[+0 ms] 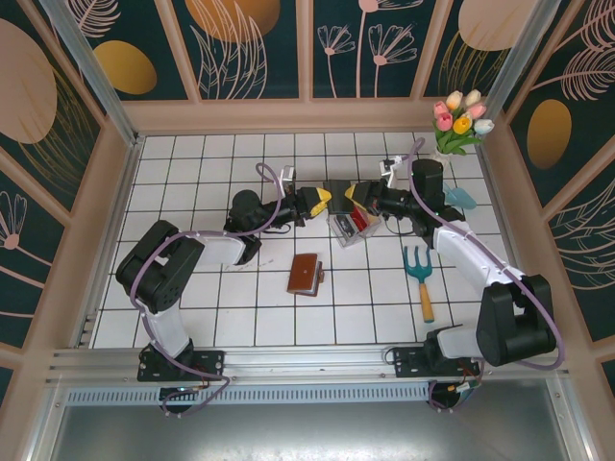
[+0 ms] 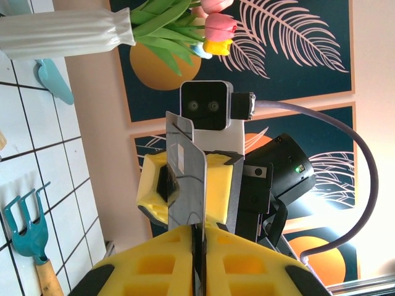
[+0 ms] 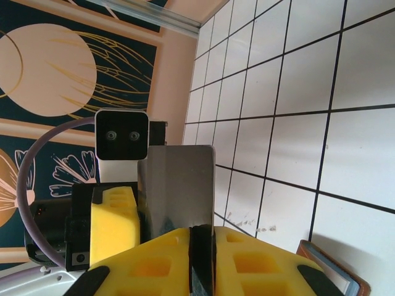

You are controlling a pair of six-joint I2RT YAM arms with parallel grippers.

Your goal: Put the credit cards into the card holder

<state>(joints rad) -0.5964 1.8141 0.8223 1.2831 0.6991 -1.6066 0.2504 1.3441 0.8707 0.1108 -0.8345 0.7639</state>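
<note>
1. Over the middle of the table, toward the far side, we saw the left gripper (image 1: 322, 200) and the right gripper (image 1: 350, 196) meet nose to nose above the clear tray (image 1: 344, 236).
2. Both pairs of fingers were pinched shut, each on its own dark card (image 2: 185, 179), the two cards overlapping.
3. We judged that the two overlapping cards were being drawn apart, one in each gripper.
4. Other credit cards (image 1: 358, 219) stood on edge in the tray just below, likely kept there for easy picking.
5. The card holder (image 1: 305, 274) lay on the tiles nearer the arms and to the left, well apart from both grippers, so the held cards had not reached it.
</note>
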